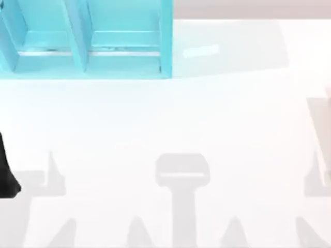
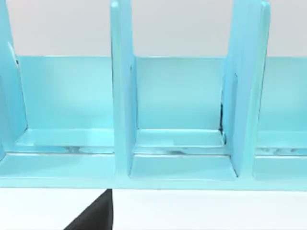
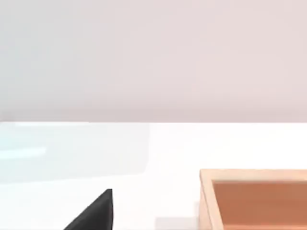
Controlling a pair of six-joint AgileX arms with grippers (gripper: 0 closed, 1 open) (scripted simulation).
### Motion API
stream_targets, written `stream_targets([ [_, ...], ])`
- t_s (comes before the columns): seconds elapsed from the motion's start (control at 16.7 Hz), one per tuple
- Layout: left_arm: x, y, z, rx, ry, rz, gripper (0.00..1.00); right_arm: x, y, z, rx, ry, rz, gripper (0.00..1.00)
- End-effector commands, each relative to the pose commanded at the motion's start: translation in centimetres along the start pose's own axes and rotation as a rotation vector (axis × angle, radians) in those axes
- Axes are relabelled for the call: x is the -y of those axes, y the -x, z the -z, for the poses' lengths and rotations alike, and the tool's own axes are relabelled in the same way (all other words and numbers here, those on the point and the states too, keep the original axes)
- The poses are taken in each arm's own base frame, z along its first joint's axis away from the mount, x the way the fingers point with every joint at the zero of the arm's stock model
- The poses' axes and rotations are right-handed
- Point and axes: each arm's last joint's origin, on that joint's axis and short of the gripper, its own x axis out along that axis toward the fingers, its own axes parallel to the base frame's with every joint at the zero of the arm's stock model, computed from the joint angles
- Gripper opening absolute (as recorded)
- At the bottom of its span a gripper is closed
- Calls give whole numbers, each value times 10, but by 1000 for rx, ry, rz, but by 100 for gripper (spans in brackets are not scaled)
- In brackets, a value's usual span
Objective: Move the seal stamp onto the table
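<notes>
The seal stamp is the thing I want, but I cannot tell where it is right now. My left gripper (image 2: 96, 213) is a black tip low in front of the blue shelf (image 2: 122, 96). I cannot tell if it is open or shut, or if it has hold of anything. In the top view my left arm (image 1: 8, 175) is a dark shape at the left edge of the frame, low over the white table (image 1: 165, 119). I think it faces the shelf (image 1: 83, 46), in the upper left of the frame, because the stamp should be in one of the boxes there. The boxes I can see look bare, and the walls between them hide some corners. My right gripper (image 3: 96, 213) is parked near a wooden box (image 3: 254, 199). I cannot tell its state either. The box is cut off, so I cannot see all of its inside.
</notes>
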Motion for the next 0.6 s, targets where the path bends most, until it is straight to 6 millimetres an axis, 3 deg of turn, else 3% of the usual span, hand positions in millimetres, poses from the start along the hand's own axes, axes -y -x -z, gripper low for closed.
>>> stream_targets([
  [0.3, 0, 0, 0, 0, 0, 0, 100, 3, 0, -10, -61, 23, 23, 100],
  [0.6, 0, 0, 0, 0, 0, 0, 100, 15, -14, -50, -357, 100, 101, 100],
])
